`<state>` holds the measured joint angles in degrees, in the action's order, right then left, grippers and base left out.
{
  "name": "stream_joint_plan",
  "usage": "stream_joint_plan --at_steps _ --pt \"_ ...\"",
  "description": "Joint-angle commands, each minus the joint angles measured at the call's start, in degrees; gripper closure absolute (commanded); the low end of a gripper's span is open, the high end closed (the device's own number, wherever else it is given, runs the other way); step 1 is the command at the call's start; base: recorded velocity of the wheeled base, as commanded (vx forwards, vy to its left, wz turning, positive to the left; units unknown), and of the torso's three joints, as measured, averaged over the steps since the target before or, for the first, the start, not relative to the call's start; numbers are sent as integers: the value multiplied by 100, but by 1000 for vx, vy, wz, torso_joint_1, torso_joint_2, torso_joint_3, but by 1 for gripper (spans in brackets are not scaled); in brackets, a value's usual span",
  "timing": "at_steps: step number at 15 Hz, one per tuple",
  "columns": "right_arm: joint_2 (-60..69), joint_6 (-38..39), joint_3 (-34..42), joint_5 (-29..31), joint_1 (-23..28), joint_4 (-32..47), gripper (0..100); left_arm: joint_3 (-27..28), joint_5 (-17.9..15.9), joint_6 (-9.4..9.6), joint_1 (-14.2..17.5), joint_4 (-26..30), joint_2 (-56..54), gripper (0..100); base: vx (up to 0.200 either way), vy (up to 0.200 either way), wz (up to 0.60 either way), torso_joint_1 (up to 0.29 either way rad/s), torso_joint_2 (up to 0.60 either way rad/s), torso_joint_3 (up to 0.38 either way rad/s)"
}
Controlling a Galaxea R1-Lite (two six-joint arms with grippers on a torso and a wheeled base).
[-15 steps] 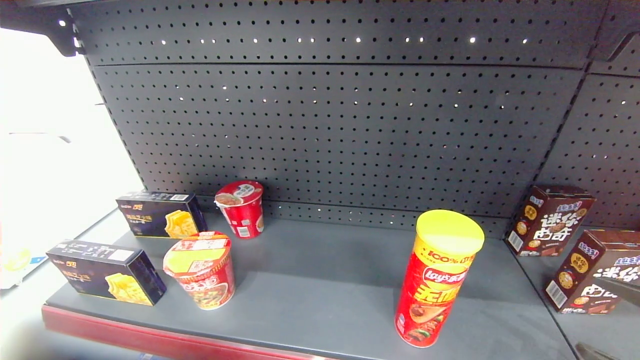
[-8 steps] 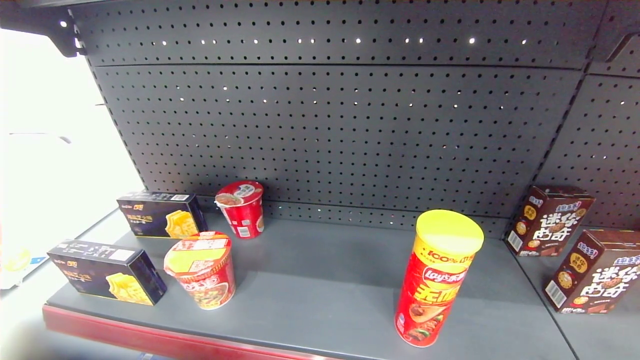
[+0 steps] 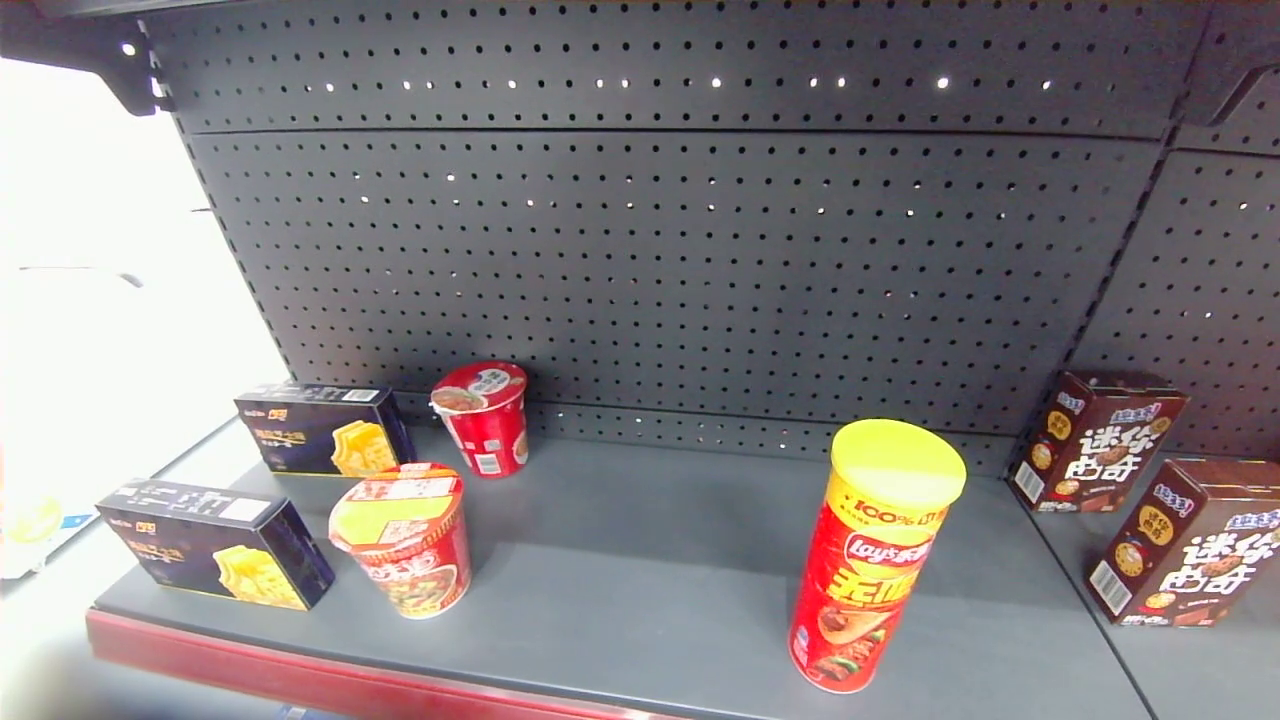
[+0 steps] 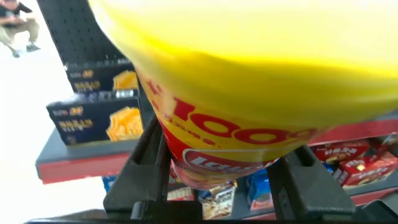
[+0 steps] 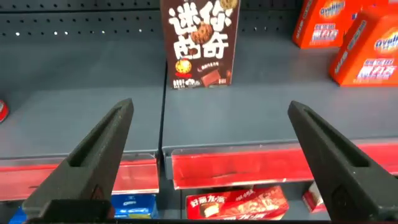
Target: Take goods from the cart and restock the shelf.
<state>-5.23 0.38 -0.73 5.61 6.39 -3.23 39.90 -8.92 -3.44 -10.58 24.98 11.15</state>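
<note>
At the left claw: the left gripper point(image 4: 227, 152) is clenched on the held chips can point(image 4: 249, 68), with a finger against each side of its red body. The can hangs out in front of the shelf point(image 3: 640, 590), not yet on it.
At the right claw: the right gripper point(image 5: 210, 106) is released and spread wide with nothing between its fingers. It faces a brown cookie box point(image 5: 200, 40).
Handling: we judge the can light, a stiff tube with a smooth, slippery wrap and fragile contents. Being tall and narrow, it will tip easily.
Where to hold: we favour the mid-body, squeezed moderately. The yellow lid could pop off.
Head view adds: the layout, with a standing chips can point(image 3: 880, 555) upright near the front. Bare board lies between it and the cup noodles point(image 3: 405, 540).
Left wrist view adds: the grip itself, and the dark blue boxes point(image 4: 93, 118) seen from low down.
Right wrist view adds: orange boxes point(image 5: 364, 37) beside the cookie box, and goods on a lower shelf.
</note>
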Motion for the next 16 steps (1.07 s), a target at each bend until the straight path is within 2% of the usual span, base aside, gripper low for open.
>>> stream_joint_plan --at_steps 1,2,3,5,6,7,8,10,11,12,13,14,15,16 --pt "13 41 73 19 3 -11 0 334 -66 212 -14 7 423 100 0 0 0 0 0 0" --pt "13 6 73 19 3 -11 0 466 -189 282 -49 -19 616 100 0 0 0 0 0 0" --pt "13 15 73 -33 3 -2 0 809 -505 300 -128 -98 1117 100 0 0 0 0 0 0" --pt "13 41 73 -69 3 24 0 1160 -1103 291 -190 -687 1855 100 0 0 0 0 0 0" --pt "13 41 73 -69 3 24 0 1160 -1103 291 -190 -687 1855 100 0 0 0 0 0 0" --pt "13 68 73 -86 3 24 0 1310 -1894 291 -190 -1206 2541 100 0 0 0 0 0 0" --pt "13 147 73 -86 3 24 0 1275 -2114 282 -190 -1259 2778 100 0 0 0 0 0 0" --pt "13 191 73 -69 3 24 0 1275 -2245 282 -225 -1294 3077 100 0 0 0 0 0 0" --pt "13 200 73 -42 3 24 0 1064 -2579 186 -506 -1751 3683 100 0 0 0 0 0 0" --pt "13 200 73 -86 3 24 0 932 -2632 150 -550 -2067 3894 100 0 0 0 0 0 0" --pt "13 191 73 -113 3 24 0 721 -2658 124 -585 -2700 4255 100 0 0 0 0 0 0" --pt "13 182 73 -271 3 103 0 510 -2641 124 -770 -3544 4870 100 0 0 0 0 0 0" --pt "13 120 64 -306 3 385 0 457 -2641 124 -832 -3930 5257 100 0 0 0 0 0 0" --pt "22 68 56 -323 3 411 0 457 -2641 133 -849 -4080 5441 100 0 0 0 0 0 0"
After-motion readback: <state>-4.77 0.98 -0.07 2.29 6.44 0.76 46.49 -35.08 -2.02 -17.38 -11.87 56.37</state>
